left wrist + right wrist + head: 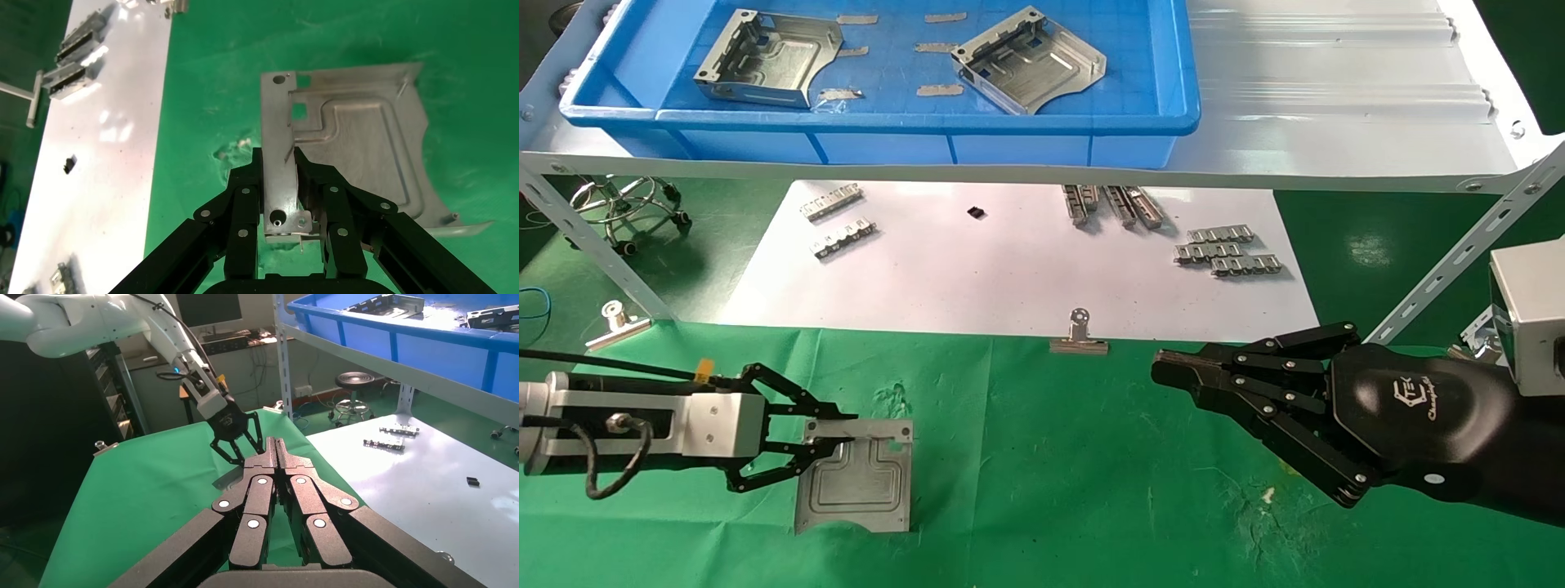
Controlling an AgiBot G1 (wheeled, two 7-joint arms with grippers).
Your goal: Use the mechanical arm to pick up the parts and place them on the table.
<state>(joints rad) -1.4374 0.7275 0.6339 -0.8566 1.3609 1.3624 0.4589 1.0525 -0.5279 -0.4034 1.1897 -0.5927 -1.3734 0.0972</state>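
A silver stamped part (862,482) is held just above the green cloth table (1050,457) at the front left. My left gripper (842,429) is shut on the part's upturned side wall, one finger on each side; the left wrist view shows the wall pinched in my left gripper (278,159) and the plate (361,147) hanging just above the cloth. Two more parts (764,57) (1030,61) lie in the blue bin (887,122) on the shelf. My right gripper (1164,371) is shut and empty above the cloth at the right; it also shows in the right wrist view (275,444).
A pale grey metal shelf (1336,82) with slanted legs spans the back. Below it a white paper sheet (1009,269) carries small toothed strips (1228,249) (838,220). Binder clips (1079,336) (617,322) hold the cloth edge.
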